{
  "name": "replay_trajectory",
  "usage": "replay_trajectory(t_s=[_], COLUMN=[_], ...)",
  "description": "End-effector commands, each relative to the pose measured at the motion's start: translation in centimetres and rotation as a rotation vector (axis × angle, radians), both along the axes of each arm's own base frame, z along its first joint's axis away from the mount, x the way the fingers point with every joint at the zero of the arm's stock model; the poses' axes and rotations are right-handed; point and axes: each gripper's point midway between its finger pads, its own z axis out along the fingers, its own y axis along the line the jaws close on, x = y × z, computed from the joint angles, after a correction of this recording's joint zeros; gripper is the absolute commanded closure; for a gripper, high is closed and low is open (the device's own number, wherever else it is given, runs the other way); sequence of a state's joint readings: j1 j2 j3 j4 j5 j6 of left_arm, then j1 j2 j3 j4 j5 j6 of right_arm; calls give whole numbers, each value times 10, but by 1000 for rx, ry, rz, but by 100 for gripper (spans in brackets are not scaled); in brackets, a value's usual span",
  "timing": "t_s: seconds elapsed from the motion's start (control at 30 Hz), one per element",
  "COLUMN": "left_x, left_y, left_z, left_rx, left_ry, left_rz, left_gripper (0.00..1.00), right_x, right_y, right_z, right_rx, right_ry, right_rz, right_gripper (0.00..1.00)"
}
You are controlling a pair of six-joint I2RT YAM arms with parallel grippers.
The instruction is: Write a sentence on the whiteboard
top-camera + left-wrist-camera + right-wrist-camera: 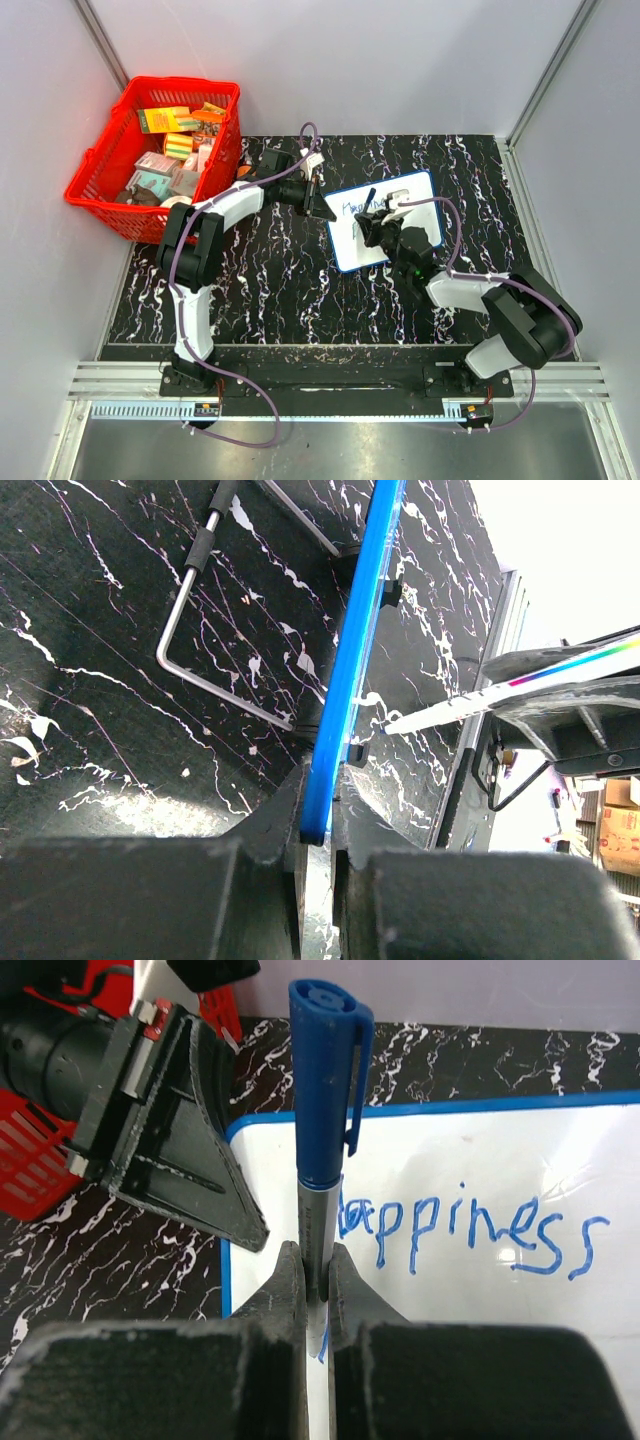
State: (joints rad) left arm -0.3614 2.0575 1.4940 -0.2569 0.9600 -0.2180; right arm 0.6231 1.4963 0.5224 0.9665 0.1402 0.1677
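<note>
From above, the whiteboard (385, 222) is held tilted above the marbled table (280, 290). The left gripper (322, 205) is at its left rim and the right gripper (378, 228) over its left half. A red basket (150, 150) sits well off to its left.

In the left wrist view, the left gripper (318, 825) has its jaws clamped on the board's blue rim. That clamp should stay firm so strokes cannot drag the board.

In the right wrist view, the right gripper (315, 1270) pinches the marker (322, 1090) near upright. Of the sentence (470, 1230), "Happiness" shows, near the top rim, with a second line just begun below it. The second line should probably go on from under that word's first letter, with light, even pressure and room left before the right rim.
</note>
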Motion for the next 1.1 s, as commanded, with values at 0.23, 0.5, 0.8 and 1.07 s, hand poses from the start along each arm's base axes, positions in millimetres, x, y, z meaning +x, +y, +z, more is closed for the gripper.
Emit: replay_trajectory(t_s=[0.23,0.5,0.8,1.07], left_x=[10,9,8,7], left_y=[27,27,27,27], left_z=[-62,-63,-63,-64], left_rx=[233,233,231,230], left_ry=[-63,-60,-60,-57], left_rz=[72,73,73,74], left_gripper=[100,100,100,100], right_x=[17,21,26,33], right_y=[14,16,7,-6], right_z=[40,28,11,11], right_rx=[65,56,28,8], right_ry=[-96,-58,-20,-14], right_rz=[-8,-13,-73,-150], right_gripper=[100,100,100,100])
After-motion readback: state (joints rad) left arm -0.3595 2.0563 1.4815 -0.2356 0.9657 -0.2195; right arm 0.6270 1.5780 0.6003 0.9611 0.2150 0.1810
